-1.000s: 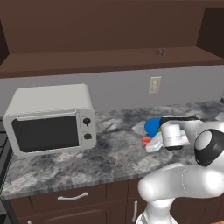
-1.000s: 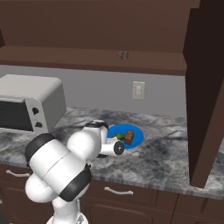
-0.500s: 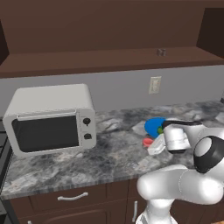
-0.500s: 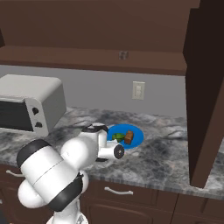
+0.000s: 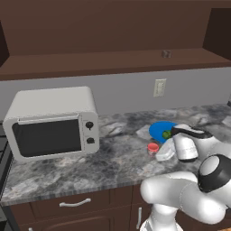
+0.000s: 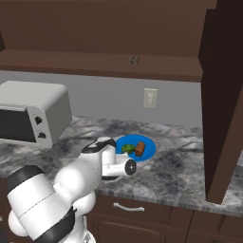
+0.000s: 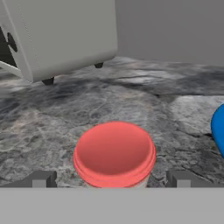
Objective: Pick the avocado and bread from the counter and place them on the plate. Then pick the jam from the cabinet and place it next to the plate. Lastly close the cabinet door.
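Two dark fingertips (image 7: 43, 178) stood wide apart at the bottom of the hand view, one on each side of the jam (image 7: 114, 154), with a clear gap between each tip and the red lid; the gripper (image 7: 111, 179) was open and held nothing. Whether the fingers touched the jar's body lower down could not be told.

From left to right in the left base view, the microwave (image 5: 52, 122) sat on the counter (image 5: 113, 162), then the jam (image 5: 153, 147) stood upright on the stone just beside the plate (image 5: 159, 129), with the avocado (image 5: 167, 134) on the blue disc. The white hand was low over the counter at the jar, reaching in from the right, its forearm bent back toward the base.

From the right base view, the arm curled forward from the lower left, the hand level and close to the worktop beside the plate (image 6: 148, 151), which carried the avocado (image 6: 126, 148) and the bread (image 6: 140, 149) side by side. The cabinet door (image 6: 223, 99) stood swung out at the right, and the cabinet (image 6: 95, 64) shelf ran above.
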Controlling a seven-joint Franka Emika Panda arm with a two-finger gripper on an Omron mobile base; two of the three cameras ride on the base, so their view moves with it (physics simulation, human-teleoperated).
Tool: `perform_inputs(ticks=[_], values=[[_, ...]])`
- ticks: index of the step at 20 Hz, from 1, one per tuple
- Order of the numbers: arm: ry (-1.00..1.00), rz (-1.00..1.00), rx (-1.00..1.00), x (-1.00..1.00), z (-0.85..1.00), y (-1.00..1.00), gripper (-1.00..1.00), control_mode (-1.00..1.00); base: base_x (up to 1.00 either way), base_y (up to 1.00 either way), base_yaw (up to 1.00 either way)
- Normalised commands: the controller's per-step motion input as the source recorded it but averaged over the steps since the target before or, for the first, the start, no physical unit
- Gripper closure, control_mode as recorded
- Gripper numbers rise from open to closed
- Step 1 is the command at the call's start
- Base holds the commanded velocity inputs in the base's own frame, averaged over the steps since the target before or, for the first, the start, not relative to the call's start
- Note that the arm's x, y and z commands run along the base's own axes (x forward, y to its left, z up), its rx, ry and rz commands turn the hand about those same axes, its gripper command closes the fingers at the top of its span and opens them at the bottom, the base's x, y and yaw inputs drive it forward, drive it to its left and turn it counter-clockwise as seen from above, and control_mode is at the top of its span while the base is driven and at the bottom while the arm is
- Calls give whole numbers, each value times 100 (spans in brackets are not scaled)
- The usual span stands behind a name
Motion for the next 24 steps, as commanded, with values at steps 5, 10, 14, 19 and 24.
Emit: perform_inputs(ticks=[5, 10, 14, 19, 24], values=[[-4, 0, 0, -27, 21, 0, -100, -100, 0, 0, 0], [-7, 0, 0, -35, 34, 0, -100, -100, 0, 0, 0], [-9, 0, 0, -30, 37, 0, -100, -100, 0, 0, 0], [-11, 0, 0, -26, 37, 0, -100, -100, 0, 0, 0], [-16, 0, 0, -27, 38, 0, -100, -100, 0, 0, 0]])
